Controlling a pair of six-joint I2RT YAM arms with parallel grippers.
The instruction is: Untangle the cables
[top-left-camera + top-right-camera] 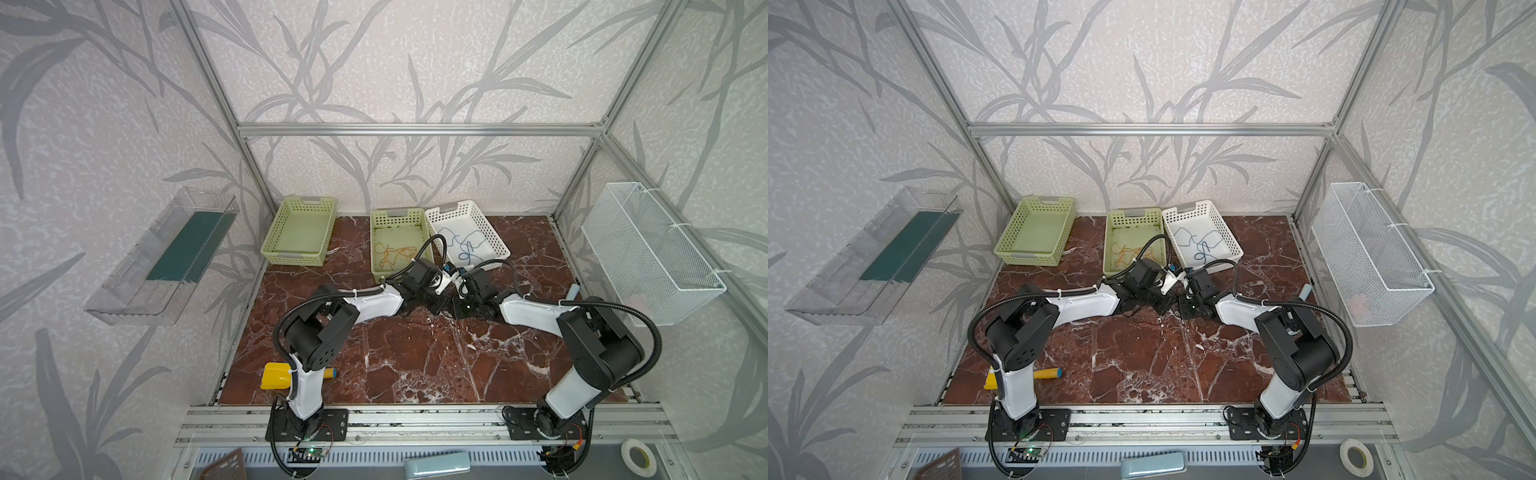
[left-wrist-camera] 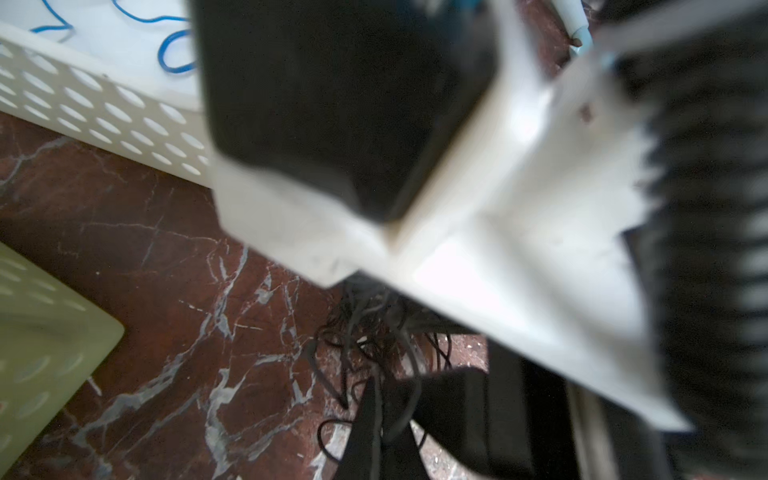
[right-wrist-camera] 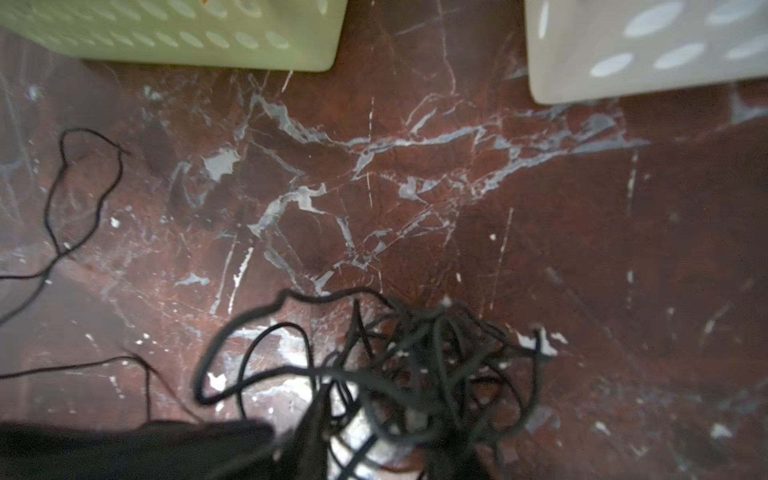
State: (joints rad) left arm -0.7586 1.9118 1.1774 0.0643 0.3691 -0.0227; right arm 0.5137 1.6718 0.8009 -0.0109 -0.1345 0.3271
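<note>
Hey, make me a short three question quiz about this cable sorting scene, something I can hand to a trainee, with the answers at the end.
1. Multiple choice: what colour are the cables in the white basket? A orange, B blue, C dark.
2. True or false: the orange cables lie in the middle green basket.
3. Fill in: the dark tangle lies outside every basket, on the ____.
Key: 1. B, the blue cables. 2. True. 3. The table.
</note>
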